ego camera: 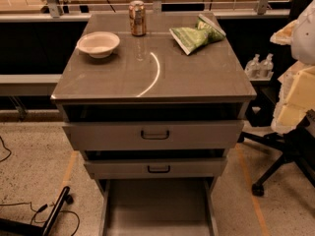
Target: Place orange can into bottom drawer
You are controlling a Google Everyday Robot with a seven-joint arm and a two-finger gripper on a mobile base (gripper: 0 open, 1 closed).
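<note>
A: What is seen first, taking the largest thing?

B: A grey cabinet (pixel 152 82) is shown from the front. Its two upper drawers (pixel 155 134) are pulled out only slightly, while the bottom drawer (pixel 157 210) is drawn well out, its flat floor bare.

A: And where is the orange can (pixel 137 17) found?

B: It is set upright at the far edge of the cabinet top, a little left of centre. A white bowl (pixel 98 44) lies near it on the left and a green bag (pixel 197 33) on the right, neither touching it. An office chair (pixel 280 151) is parked to the right of the cabinet.

A: Where is the gripper placed?

B: The gripper is shown at the right edge of this view, wide open and holding nothing. Nothing grips the can.

A: Then which way does the can lie from it?

B: It lies to the gripper's left and a little farther back. It is judged that the can's vertical long axis calls for a sideways grasp around its body, and that a reach across the whole top will be needed. The open drawer lies at the near side, far below the can.
</note>
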